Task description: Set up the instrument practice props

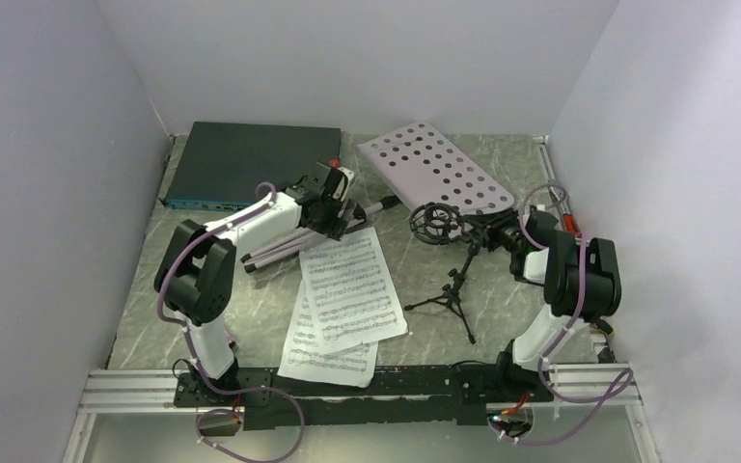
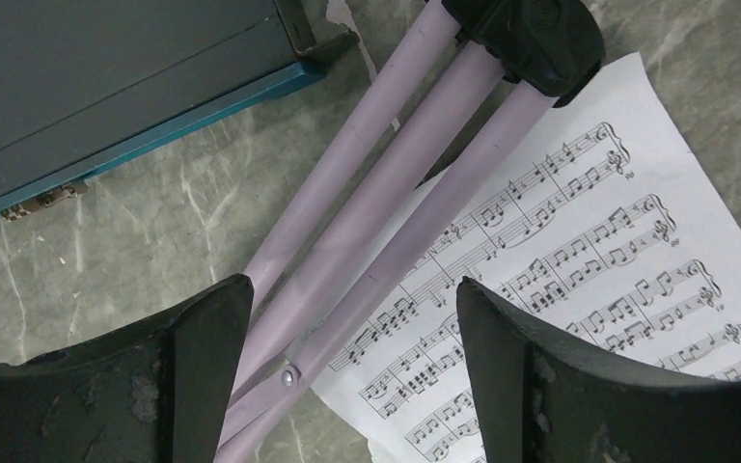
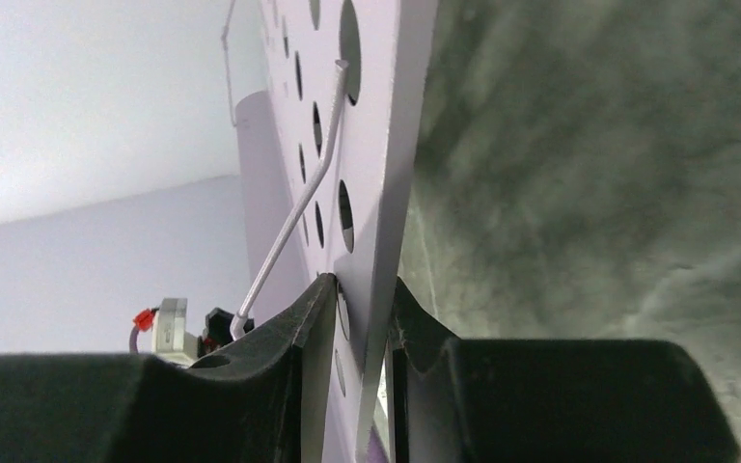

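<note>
The pale lilac music stand lies on its side. Its perforated plate (image 1: 434, 172) is tilted at the back and its folded legs (image 1: 285, 241) point left. My left gripper (image 1: 333, 216) is open above the legs (image 2: 396, 183), which pass between its fingers close to the left one (image 2: 203, 376). My right gripper (image 1: 498, 231) is shut on the plate's edge (image 3: 386, 145). Two sheet-music pages (image 1: 347, 287) overlap in the middle. The black mic stand (image 1: 453, 289) stands upright on its tripod beside them. The purple microphone is not clearly in view.
A flat dark box with a blue front edge (image 1: 251, 162) lies at the back left, just beyond the legs. It also shows in the left wrist view (image 2: 106, 77). Grey walls close in on the left, back and right. A rail (image 1: 347, 386) runs along the near edge.
</note>
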Controlling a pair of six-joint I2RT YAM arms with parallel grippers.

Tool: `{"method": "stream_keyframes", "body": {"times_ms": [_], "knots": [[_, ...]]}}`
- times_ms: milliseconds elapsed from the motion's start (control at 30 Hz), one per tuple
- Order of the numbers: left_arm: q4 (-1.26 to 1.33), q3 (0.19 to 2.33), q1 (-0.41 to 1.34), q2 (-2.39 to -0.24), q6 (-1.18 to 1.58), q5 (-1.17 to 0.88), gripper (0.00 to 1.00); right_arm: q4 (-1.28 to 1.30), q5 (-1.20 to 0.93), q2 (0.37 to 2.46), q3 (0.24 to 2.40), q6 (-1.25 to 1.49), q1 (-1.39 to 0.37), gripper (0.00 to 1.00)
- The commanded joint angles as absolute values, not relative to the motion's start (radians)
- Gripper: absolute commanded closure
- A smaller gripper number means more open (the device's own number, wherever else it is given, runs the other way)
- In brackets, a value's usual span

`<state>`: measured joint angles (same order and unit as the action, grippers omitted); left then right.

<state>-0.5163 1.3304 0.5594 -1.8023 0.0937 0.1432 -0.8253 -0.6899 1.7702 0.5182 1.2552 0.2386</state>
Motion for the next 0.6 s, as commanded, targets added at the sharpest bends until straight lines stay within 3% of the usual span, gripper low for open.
{"method": "stream_keyframes", "body": {"times_ms": [0, 333, 567], "knots": [[-0.491, 1.379, 0.566, -1.842, 0.059, 0.183, 0.17, -0.699, -0.66, 1.642, 0.621, 1.078, 0.232, 1.0], [-0.445, 1.362, 0.567, -1.889, 0.05, 0.176, 0.26, -0.524, -0.664, 1.536, 0.716, 0.997, 0.218, 1.0], [-0.432, 1.363, 0.569, -1.903, 0.043, 0.205, 0.4, -0.446, -0.642, 1.472, 0.775, 0.974, 0.186, 1.0]]}}
